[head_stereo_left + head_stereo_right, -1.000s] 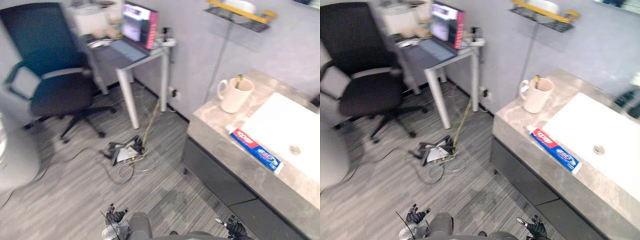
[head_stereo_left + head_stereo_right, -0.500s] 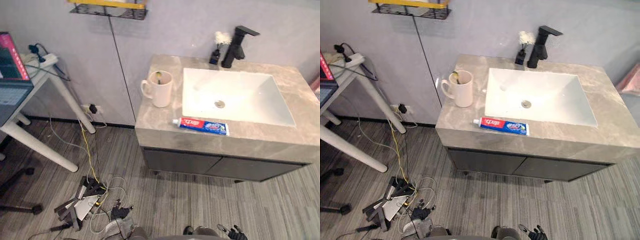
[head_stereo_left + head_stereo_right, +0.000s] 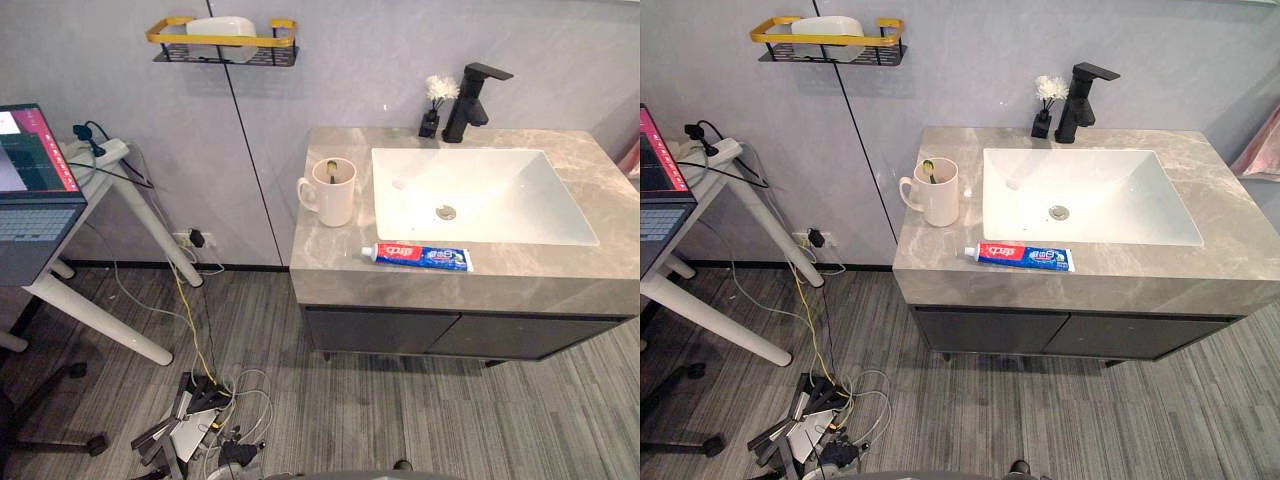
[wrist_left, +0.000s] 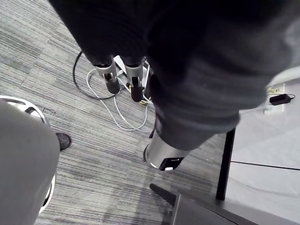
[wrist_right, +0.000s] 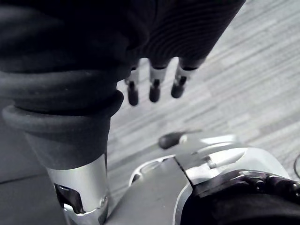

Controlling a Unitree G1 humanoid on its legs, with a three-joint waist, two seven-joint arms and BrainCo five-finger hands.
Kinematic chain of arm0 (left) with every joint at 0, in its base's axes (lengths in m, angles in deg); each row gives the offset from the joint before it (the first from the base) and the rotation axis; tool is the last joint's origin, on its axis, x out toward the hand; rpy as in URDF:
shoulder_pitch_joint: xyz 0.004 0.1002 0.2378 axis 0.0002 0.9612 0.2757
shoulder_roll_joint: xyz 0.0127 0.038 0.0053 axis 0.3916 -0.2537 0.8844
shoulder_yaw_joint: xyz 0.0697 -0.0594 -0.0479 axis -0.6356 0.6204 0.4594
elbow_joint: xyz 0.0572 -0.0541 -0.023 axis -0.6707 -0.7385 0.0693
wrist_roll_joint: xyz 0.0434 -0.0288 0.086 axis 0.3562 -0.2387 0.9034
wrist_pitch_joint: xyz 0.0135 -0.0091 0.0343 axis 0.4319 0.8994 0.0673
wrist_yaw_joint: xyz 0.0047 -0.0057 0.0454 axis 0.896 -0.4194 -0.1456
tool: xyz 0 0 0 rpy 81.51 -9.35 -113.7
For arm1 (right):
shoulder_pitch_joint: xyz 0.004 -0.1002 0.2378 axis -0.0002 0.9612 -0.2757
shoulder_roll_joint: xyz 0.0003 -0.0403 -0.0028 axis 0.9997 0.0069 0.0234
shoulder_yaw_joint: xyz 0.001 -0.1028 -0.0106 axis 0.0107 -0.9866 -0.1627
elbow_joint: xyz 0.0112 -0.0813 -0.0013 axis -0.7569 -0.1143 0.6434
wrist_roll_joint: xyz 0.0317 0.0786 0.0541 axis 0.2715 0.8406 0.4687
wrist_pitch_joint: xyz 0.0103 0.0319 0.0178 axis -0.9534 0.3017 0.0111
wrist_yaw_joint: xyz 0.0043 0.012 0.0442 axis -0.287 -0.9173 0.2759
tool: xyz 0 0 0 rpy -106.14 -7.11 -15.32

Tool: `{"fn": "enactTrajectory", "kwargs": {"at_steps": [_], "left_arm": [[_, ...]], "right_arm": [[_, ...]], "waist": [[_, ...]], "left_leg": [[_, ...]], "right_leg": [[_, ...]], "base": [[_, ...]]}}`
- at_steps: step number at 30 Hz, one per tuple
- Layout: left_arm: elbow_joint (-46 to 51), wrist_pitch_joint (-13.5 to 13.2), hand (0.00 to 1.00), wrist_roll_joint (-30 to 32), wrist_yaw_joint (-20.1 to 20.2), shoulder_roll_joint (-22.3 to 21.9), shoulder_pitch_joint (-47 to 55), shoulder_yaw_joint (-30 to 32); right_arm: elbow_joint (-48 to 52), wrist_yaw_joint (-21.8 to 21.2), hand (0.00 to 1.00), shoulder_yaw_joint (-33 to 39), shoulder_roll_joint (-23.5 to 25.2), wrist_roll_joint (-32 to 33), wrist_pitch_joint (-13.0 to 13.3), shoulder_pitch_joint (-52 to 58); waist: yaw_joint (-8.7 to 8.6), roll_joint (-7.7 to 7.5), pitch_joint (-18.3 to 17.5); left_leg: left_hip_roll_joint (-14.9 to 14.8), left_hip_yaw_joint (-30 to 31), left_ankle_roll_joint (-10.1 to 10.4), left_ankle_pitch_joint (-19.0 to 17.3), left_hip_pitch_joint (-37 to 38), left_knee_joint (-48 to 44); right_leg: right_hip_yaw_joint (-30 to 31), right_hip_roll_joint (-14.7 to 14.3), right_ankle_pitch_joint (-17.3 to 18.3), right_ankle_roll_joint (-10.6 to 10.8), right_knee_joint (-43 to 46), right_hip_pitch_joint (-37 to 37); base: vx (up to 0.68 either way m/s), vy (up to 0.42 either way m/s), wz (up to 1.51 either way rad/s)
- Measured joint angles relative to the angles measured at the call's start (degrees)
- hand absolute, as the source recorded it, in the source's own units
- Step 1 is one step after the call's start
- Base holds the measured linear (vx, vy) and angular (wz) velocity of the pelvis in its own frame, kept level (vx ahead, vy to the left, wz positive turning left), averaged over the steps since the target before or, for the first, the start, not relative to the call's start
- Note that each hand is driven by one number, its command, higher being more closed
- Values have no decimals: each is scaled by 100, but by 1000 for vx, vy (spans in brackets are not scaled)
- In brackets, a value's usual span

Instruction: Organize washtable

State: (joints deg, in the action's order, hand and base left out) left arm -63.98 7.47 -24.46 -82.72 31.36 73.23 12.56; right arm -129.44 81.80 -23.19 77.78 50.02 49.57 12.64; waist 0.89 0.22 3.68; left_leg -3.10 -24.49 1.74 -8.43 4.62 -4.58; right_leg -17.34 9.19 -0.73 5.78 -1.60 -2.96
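On the counter [image 3: 325,245], a toothpaste tube [image 3: 417,257] lies near the mug [image 3: 333,192].
Likely approach stage: left hand [image 4: 110,78] and right hand [image 5: 154,87] hang straight-fingered, empty; next, probably reaching for the toothpaste tube.

Bright, even light; both wrist views perhaps slightly dimmer.

The tabletop [image 3: 330,245] looks like grey stone with pale veins, smooth with a soft shine. The sink [image 3: 520,210] in it is white, smooth and glossy. The tap [image 3: 468,100] looks like matt black metal. The mug [image 3: 336,198] is cream and smooth, like pottery. The toothpaste tube [image 3: 418,257] looks like shiny plastic. The cupboard front [image 3: 400,332] is dark and matt. The wall shelf [image 3: 250,55] is thin black wire with a broad yellow rim. The floor [image 3: 420,420] is grey, streaky and dull.
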Motion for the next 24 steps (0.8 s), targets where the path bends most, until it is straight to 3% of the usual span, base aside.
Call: {"fn": "enactTrajectory", "kwargs": {"at_steps": [4, 8, 13, 17, 18, 19, 20, 22, 24], "left_arm": [[-76, 0, 0, -4, 107, 6, -13, 50], [-87, -5, 0, -277, 125, 9, 55, 490], [264, 8, 0, -949, 78, 55, 531, 1727], [1862, -9, 0, -1606, -297, 71, 893, 3129], [2552, -11, 0, -1616, -466, 39, 899, 3462], [3899, -43, 0, -1589, -699, 20, 879, 3803], [4466, -86, 0, -1556, -819, 20, 853, 3887], [6479, -139, 0, -934, -1307, -7, 669, 4107], [7447, -129, 0, -374, -1537, 1, 572, 4164]], "right_arm": [[-45, 0, 0, 22, 2, 79, 2, -11], [-181, 1, 0, 72, 13, 339, 7, -66], [-314, -5, 0, 287, 16, 503, 58, -222], [-272, -14, 0, 353, 64, 507, 93, -216], [-274, -16, 0, 343, 74, 499, 99, -199], [-231, -13, 0, 281, 123, 494, 100, -200], [-161, -13, 0, 195, 148, 490, 101, -200], [141, -13, 0, -83, 198, 437, 105, -241], [337, -12, 0, -279, 218, 435, 100, -260]], "waist": [[-5, 2, -1], [29, -63, -28], [349, -86, -72], [662, -108, -88], [721, -59, -118], [805, -164, -218], [837, -127, -211], [933, -87, -231], [932, -47, -265]], "left_leg": [[19, 350, -6, 5, -1, -48], [138, 1105, -74, 127, -109, -52], [315, 1818, -127, 277, -417, -72], [389, 2238, -130, 285, -604, -240], [409, 2355, -126, 280, -687, -322], [408, 2541, -116, 265, -827, -479], [409, 2617, -111, 244, -907, -569], [397, 2768, -102, 79, -1127, -982], [412, 2833, -123, -4, -1208, -1168]], "right_leg": [[-182, 2, 1, -2, -9, -185], [-639, 75, 96, 27, -10, -388], [-1107, 165, 188, 31, 32, -386], [-1416, 183, 208, 2, 34, -510], [-1467, 190, 216, 19, 47, -531], [-1546, 182, 219, 21, 47, -560], [-1604, 178, 217, 23, 51, -570], [-1742, 194, 218, 22, 148, -592], [-1835, 201, 218, 22, 184, -639]], "base": [[-19, -24, 29], [-63, -24, 73], [-58, 0, 64], [-18, 17, 52], [-4, 29, 76], [-12, 28, 71], [-30, 57, 66], [-68, 73, 37], [-89, 87, 21]]}}
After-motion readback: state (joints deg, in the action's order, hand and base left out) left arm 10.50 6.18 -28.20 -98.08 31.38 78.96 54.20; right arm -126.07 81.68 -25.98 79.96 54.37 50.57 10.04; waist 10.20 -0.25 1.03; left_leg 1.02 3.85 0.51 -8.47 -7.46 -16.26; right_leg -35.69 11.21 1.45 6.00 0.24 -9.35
